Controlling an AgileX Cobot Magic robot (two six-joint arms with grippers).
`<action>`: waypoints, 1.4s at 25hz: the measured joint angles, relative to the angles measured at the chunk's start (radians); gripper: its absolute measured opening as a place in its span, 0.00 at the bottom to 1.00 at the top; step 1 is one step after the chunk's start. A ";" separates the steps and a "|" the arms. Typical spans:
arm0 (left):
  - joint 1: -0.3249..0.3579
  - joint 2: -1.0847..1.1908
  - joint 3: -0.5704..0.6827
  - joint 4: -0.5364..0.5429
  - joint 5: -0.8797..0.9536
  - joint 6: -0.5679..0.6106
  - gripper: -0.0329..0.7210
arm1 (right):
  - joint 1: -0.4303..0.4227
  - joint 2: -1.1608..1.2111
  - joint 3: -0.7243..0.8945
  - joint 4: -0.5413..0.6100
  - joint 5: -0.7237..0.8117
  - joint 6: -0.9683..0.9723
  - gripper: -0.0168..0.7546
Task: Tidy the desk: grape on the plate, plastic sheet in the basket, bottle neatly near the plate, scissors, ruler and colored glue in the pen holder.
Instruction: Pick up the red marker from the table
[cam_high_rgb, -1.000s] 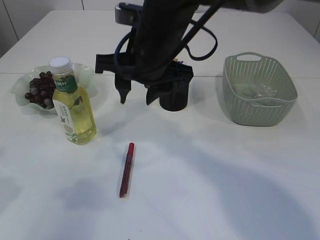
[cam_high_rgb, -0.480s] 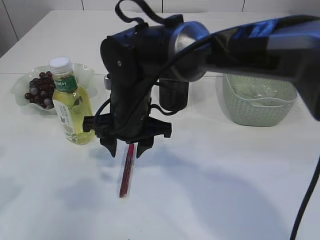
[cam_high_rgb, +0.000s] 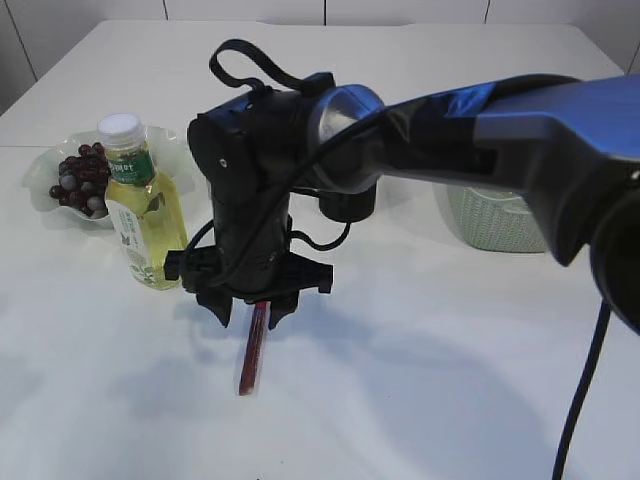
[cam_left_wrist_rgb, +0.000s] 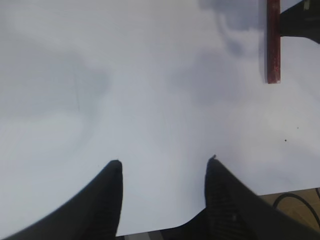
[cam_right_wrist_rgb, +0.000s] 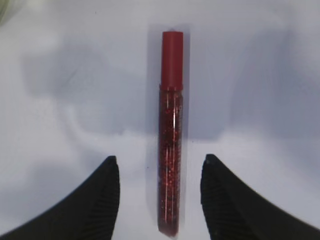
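The right pincer (cam_high_rgb: 250, 310) now sits lower, jaws spread astride the slim red glitter glue tube (cam_high_rgb: 253, 350) on the smooth white table (cam_high_rgb: 450, 380). The left pincer (cam_left_wrist_rgb: 162, 167) hangs spread over bare table.

R gripper (cam_high_rgb: 250, 306) low, jaws apart — L gripper (cam_left_wrist_rgb: 162, 167) higher, jaws apart too.

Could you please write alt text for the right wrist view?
A red glitter glue tube lies lengthwise on a white table, cap pointing away, centred between the open black jaws of the right gripper, which hovers above it.
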 joint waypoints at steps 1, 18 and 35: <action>0.000 0.000 0.000 0.000 0.000 0.000 0.56 | 0.000 0.009 -0.005 0.000 0.000 0.002 0.56; 0.000 0.000 -0.001 0.000 0.000 0.000 0.55 | 0.000 0.102 -0.073 -0.040 0.016 -0.003 0.56; 0.000 0.000 -0.001 0.000 0.000 0.000 0.55 | -0.004 0.110 -0.073 -0.027 0.014 -0.019 0.56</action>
